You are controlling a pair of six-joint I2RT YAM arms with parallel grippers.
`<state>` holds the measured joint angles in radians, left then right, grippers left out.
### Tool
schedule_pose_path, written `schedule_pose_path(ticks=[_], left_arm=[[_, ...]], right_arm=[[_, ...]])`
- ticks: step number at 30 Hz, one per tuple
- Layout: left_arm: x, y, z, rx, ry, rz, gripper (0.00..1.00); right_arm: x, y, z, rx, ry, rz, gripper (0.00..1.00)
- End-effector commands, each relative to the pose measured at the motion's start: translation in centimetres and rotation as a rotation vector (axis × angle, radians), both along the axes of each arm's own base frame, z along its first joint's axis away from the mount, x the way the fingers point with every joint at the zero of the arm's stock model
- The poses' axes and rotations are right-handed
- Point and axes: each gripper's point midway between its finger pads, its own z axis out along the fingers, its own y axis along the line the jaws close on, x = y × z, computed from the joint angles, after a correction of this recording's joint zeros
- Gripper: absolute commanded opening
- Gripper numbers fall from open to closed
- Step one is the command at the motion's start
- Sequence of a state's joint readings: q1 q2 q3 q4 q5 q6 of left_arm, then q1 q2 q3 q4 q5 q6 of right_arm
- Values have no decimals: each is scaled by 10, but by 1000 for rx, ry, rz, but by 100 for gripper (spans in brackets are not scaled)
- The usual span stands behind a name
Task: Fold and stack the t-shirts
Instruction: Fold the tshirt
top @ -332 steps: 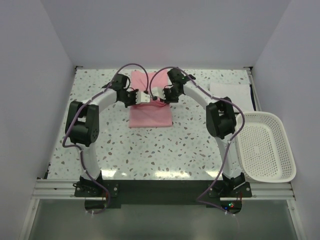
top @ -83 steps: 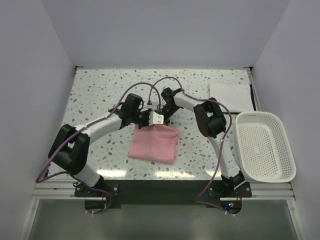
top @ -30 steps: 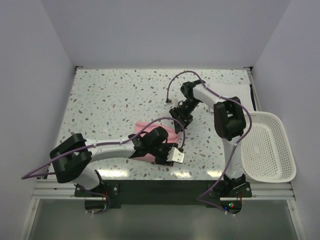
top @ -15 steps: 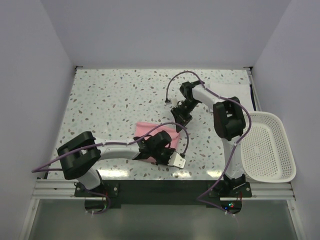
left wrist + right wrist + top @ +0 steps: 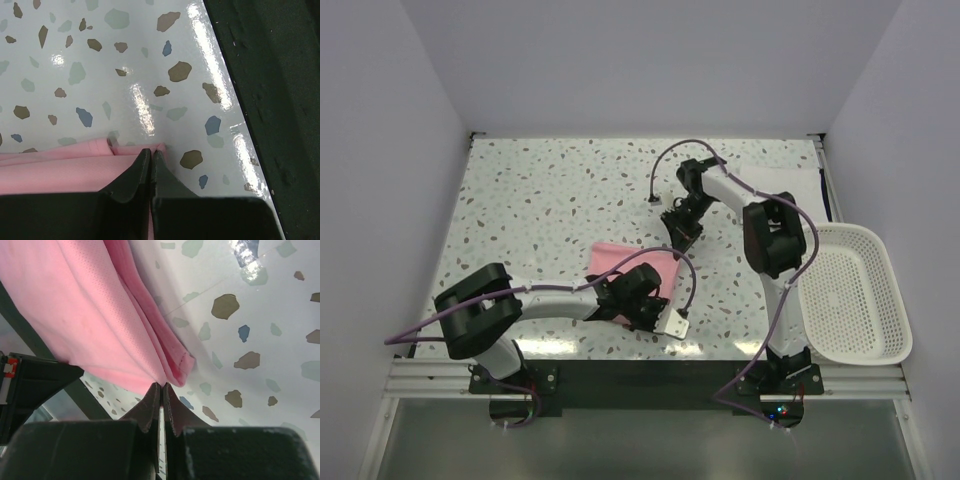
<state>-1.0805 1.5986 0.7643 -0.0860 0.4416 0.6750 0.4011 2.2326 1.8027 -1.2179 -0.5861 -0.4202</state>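
- Pink tee [image 5: 612,262] lies folded to a compact panel near the front middle of the table [image 5: 540,190]
- Left gripper [image 5: 151,156] is clenched on the panel's near right corner
- Right gripper [image 5: 161,386] is pinched tight on the layered edge at the far right corner
- White tee [image 5: 782,186], a folded rectangle, sits at the far right, well apart
- Judged outstanding: any last fold, then stacking pink on white

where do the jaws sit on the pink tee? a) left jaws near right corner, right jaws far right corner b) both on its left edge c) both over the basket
a: each wrist view shows shut jaws on a corner of the pink tee; the top view puts the left jaws at its near end, the right jaws at its far end.
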Motion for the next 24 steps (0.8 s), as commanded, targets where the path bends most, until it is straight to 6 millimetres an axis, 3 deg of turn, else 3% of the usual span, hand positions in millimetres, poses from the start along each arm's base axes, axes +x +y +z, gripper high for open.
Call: schedule_pose_path(ticks=[1,3,4,5,6,9,11,12,14,15,17,18,20,21,24], left_arm=[[-12,-6,8,-42,20,-42,0],[-8,-9,12,-51,22,-11,8],[-5,-14,20,-74,18,1,15],[-4,-17,27,-87,28,23,29],[-2,-20,34,-106,32,37,33],[11,-27,84,-211,82,111,40],[16,-19,101,-235,150,169,42],[34,-10,116,-269,150,226,43],[45,8,122,-253,193,293,45],[65,23,133,-275,183,359,46],[78,46,134,-254,218,442,50],[95,64,139,-270,232,511,50],[101,84,137,-261,317,590,52],[113,99,137,-267,343,659,53],[122,112,139,-306,487,766,64]], right_arm=[[15,-6,-5,-39,-52,2,0],[13,-9,-12,-57,-42,2,0],[16,-9,-15,-60,-54,1,0],[18,-12,-19,-80,-63,2,0],[20,-12,-23,-87,-71,-1,0],[39,-10,-28,-98,-125,-12,1],[53,-5,-23,-89,-162,-13,1],[56,-4,-26,-95,-161,-17,2],[69,1,-18,-81,-194,-21,6],[69,0,-17,-90,-187,-21,15],[74,0,-5,-85,-218,-20,31],[77,-1,4,-82,-239,-29,48],[82,-4,32,-56,-304,-49,64],[84,-3,43,-38,-330,-57,81],[78,0,79,37,-380,-64,93]])
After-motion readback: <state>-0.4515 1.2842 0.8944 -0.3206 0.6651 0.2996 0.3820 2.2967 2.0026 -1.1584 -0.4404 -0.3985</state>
